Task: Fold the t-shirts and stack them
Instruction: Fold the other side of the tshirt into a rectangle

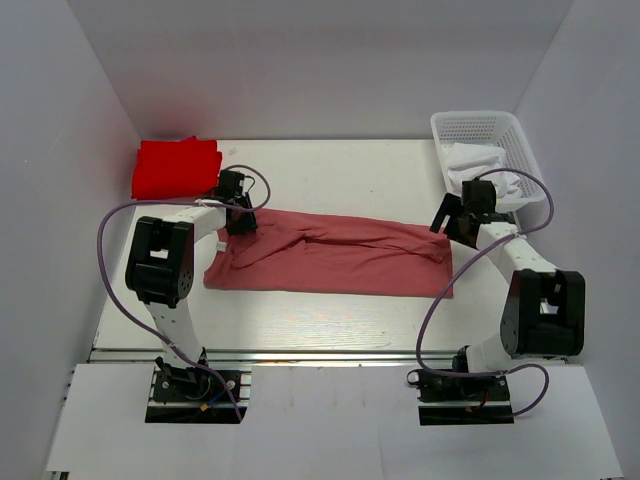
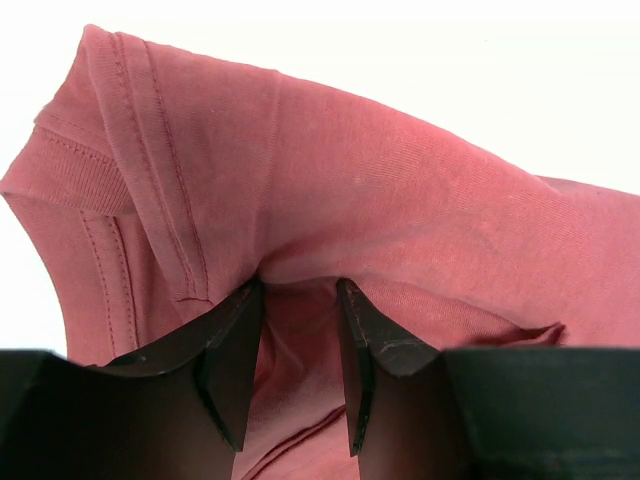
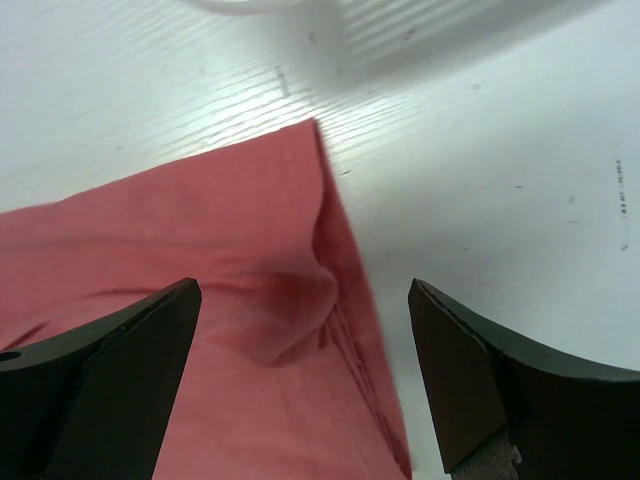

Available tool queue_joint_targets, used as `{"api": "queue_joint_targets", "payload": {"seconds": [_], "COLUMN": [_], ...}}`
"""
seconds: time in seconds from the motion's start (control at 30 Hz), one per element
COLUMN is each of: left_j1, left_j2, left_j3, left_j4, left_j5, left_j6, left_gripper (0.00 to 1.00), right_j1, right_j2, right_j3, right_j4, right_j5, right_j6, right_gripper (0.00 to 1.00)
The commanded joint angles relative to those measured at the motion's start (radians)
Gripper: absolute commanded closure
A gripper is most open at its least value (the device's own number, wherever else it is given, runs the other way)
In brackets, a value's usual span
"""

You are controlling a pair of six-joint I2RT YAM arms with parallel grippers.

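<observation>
My left end effector sits part open at the rose-pink t-shirt stretched across the bench; my right end effector hangs spread wide above its opposite edge.

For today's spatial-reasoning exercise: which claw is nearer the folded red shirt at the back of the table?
Left. The left claw is close beside the red shirt, part open at the pink shirt. The right claw is far across, open, next to the basket.
</observation>
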Motion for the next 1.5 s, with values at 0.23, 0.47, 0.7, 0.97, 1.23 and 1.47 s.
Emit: {"api": "queue_joint_targets", "payload": {"seconds": [0.23, 0.47, 0.7, 0.97, 1.23, 1.47], "left_j1": [0.015, 0.015, 0.015, 0.015, 0.015, 0.015], "left_j2": [0.043, 0.043, 0.052, 0.062, 0.062, 0.062], "left_j3": [-0.046, -0.046, -0.046, -0.037, -0.037, -0.037], "left_j4": [-0.044, -0.044, -0.044, -0.054, -0.054, -0.054], "left_j5": [0.042, 0.042, 0.042, 0.042, 0.032, 0.023], "left_j6": [0.026, 0.035, 0.035, 0.035, 0.035, 0.044], "left_gripper": [0.53, 0.53, 0.53, 0.53, 0.53, 0.53], "right_j1": [0.005, 0.003, 0.003, 0.003, 0.006, 0.006], "right_j2": [-0.115, -0.114, -0.062, 0.043, 0.014, 0.035], "right_j3": [-0.115, -0.155, -0.161, -0.094, -0.068, -0.012], "right_j4": [-0.077, -0.108, 0.016, 0.082, 0.067, 0.007], "right_j5": [-0.162, -0.101, -0.162, -0.187, -0.131, -0.061], "right_j6": [-0.042, -0.033, -0.052, -0.05, -0.064, -0.079], "right_gripper": [0.16, 0.31, 0.36, 0.71, 1.0, 0.75]}}
